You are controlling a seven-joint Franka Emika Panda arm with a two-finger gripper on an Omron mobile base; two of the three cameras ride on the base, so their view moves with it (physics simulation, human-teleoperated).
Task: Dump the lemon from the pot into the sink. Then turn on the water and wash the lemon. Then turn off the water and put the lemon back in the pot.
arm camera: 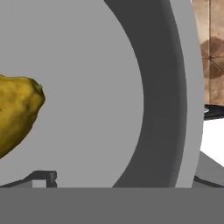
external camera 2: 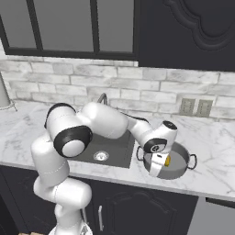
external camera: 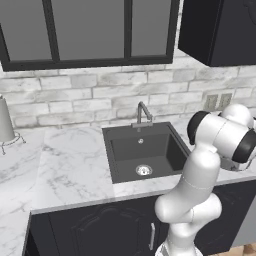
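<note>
My end effector (external camera 2: pixel 156 170) hangs down inside the grey pot (external camera 2: pixel 180 170), which stands on the white marble bench (external camera 2: pixel 215 137) near its front edge, just beside the right side of the sink (external camera 2: pixel 120 148). The lemon (external camera 2: pixel 168 160) lies in the pot, close beside my hand; from the hand view it (arm camera: pixel 17 111) sits at the left on the pot's flat grey floor, with the darker wall of the pot (arm camera: pixel 166 87) curving up on the right. One small dark fingertip (arm camera: pixel 46 177) shows low in that view, apart from the lemon; whether my fingers stand wide or narrow I cannot tell, and nothing shows them closed on anything. The pot has a looped handle on each side, the right one toward the bench's right end. In the left base view the sink (external camera: pixel 125 150) is a dark basin with a round silver drain (external camera: pixel 144 170) on its floor, and the slim grey faucet (external camera: pixel 144 113) stands at the back rim with its angled spout over the basin. No stream runs from it. Two outlets (external camera 2: pixel 195 107) sit on the brick wall behind the pot.
</note>
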